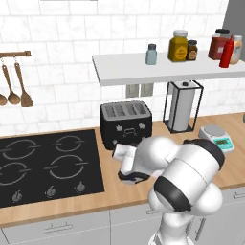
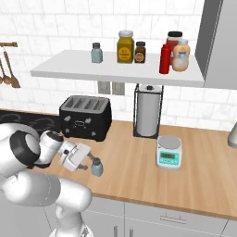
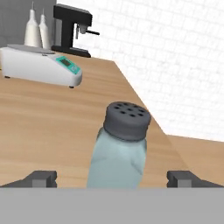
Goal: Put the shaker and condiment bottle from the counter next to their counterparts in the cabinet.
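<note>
My gripper [image 2: 88, 163] hangs low over the counter [image 2: 139, 157] with jaws spread wide, gripping nothing. The shaker [image 3: 120, 146] stands upright right ahead, between the two fingertips [image 3: 41, 178], not yet touched. Far above, on the cabinet [image 2: 115, 70], its twin shaker [image 2: 96, 52] waits, and the condiment bottle [image 2: 165, 58] already sits beside the peach bottle [image 2: 181, 55]. My worry: closing off-centre or nudging forward could tip it, since it's small and top-heavy.

No legible text, brand or number in any view, jar [image 2: 125, 46] labels on the shelf [image 2: 69, 67] blurred beyond reading, scale [image 2: 169, 153] display too small to read, toaster [image 2: 86, 117] front markings indistinct, hob [image 1: 45, 167] dial marks unreadable
</note>
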Controlling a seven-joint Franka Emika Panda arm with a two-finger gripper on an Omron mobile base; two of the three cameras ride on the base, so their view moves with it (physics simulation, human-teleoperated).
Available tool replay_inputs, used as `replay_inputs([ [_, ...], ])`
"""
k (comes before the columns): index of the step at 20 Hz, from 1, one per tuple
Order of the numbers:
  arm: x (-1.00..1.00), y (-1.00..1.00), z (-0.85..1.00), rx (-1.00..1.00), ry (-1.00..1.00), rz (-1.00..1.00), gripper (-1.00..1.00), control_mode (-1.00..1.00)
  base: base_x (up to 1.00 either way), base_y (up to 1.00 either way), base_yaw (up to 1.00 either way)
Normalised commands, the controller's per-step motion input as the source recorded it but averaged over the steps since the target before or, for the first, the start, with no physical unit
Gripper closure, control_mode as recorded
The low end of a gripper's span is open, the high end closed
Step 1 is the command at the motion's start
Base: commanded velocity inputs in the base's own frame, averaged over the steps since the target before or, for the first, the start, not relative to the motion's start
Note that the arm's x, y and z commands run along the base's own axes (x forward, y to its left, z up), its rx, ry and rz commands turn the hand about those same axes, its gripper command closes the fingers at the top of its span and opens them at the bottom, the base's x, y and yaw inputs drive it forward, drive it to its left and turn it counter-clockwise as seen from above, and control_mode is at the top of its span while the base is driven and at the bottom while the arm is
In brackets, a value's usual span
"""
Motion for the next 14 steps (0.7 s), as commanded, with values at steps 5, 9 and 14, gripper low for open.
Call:
replay_inputs([
  [5,-0.01,-0.16,-0.08,0.08,0.00,0.00,-1.00,-1.00,0.00,0.00,0.00],
  [9,-0.15,-0.10,-0.07,0.06,0.00,-0.03,-1.00,-1.00,0.00,0.00,0.00],
  [14,-0.13,-0.10,-0.04,0.07,0.00,-0.06,-1.00,-1.00,0.00,0.00,0.00],
])
